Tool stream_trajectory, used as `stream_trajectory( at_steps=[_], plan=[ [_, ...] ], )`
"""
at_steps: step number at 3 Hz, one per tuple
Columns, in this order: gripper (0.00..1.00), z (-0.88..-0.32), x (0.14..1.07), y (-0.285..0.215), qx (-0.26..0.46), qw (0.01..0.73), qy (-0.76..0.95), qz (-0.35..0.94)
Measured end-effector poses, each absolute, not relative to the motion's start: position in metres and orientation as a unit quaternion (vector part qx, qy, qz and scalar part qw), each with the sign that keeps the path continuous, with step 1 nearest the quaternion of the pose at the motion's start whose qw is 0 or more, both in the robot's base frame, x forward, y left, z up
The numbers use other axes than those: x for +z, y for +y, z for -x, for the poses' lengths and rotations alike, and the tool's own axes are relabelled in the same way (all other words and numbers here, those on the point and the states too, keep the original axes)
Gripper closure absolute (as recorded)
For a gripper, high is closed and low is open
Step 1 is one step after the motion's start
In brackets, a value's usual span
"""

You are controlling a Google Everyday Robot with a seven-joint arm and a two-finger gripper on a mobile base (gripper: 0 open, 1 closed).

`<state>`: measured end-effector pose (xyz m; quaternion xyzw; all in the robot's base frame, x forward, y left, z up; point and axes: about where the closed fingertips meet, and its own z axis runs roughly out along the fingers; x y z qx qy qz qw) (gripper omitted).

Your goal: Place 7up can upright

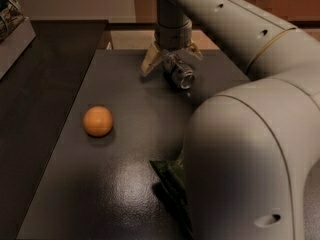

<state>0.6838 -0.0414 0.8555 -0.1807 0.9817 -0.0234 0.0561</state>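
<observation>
Though the pincer (pixel 172 63) stood wide at the far end of the desk (pixel 120 184), the can (pixel 181 74) lay sideways just beneath it. Its long axis pointed near-right.

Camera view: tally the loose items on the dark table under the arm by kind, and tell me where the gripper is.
Drink can: 1, the 7up can, tipped over, not upright, at the gripper near the table's far edge
Ball: 1, the orange ball
Bag: 1, the green bag, partly hidden by the arm
Total: 3
</observation>
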Motion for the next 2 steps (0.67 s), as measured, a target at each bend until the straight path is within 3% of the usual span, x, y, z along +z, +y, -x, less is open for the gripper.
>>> stream_trajectory(
  at_steps=[1, 2],
  plan=[
    [0.00, -0.6828, 0.8466, -0.0418, -0.028, 0.046, 0.983, 0.173],
    [0.18, -0.6814, 0.8420, -0.0489, -0.030, 0.042, 0.985, 0.164]
  ],
)
